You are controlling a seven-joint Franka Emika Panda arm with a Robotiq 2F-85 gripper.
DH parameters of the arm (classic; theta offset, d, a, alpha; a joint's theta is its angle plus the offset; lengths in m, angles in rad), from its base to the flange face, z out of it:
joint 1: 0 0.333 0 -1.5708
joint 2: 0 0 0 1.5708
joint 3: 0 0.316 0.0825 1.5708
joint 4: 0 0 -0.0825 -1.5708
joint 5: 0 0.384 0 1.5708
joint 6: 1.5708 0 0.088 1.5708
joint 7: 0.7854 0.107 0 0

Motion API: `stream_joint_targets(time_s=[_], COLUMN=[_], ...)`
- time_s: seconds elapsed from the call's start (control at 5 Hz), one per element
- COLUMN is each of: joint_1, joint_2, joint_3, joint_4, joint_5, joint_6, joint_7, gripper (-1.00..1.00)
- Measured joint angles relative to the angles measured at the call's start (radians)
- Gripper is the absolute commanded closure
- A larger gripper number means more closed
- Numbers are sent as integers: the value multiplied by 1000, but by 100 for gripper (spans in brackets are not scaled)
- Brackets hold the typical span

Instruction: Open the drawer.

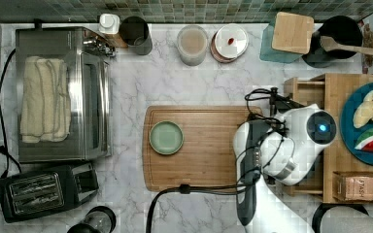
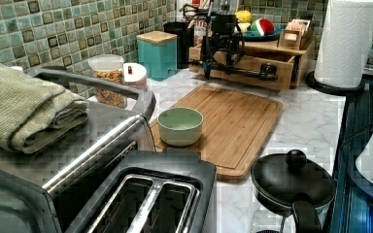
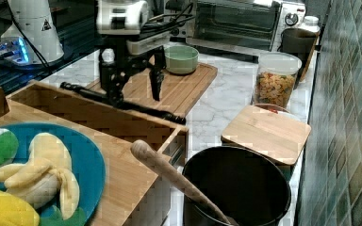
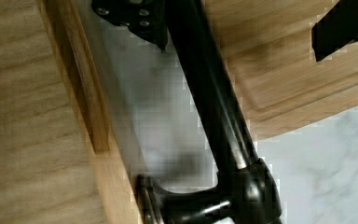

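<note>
The light-bamboo drawer (image 3: pixel 136 125) stands pulled partly out of its wooden unit, and its long black bar handle (image 3: pixel 165 114) runs across the front panel. My gripper (image 3: pixel 134 92) hangs over the handle, open. One finger (image 3: pixel 109 87) sits right at the bar, and the other finger (image 3: pixel 156 82) hangs well clear over the cutting board side. The wrist view shows the handle (image 4: pixel 214 116) and its end mount up close beside the drawer front (image 4: pixel 28 116). In the left view the gripper (image 2: pixel 218 60) is at the drawer (image 2: pixel 281 80).
A cutting board (image 1: pixel 209 160) with a green bowl (image 1: pixel 166 137) lies just in front of the drawer. A blue plate of toy fruit (image 3: pixel 37 169) sits on the unit's top. A black pot with a wooden spoon (image 3: pixel 235 188), jars (image 3: pixel 275 84), a toaster oven (image 1: pixel 63 92) and a toaster (image 1: pixel 43 189) stand around.
</note>
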Motion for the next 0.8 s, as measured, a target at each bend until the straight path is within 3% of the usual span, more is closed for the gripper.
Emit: stream_joint_targets(time_s=[0.4,0.8], joint_1=[60,54], joint_2=[-8,-35], joint_3=[109,127], joint_4=[-18,-49], joint_5=[0,37], joint_6=[-52,-37], joint_7=[10,61], gripper=[-100,-100])
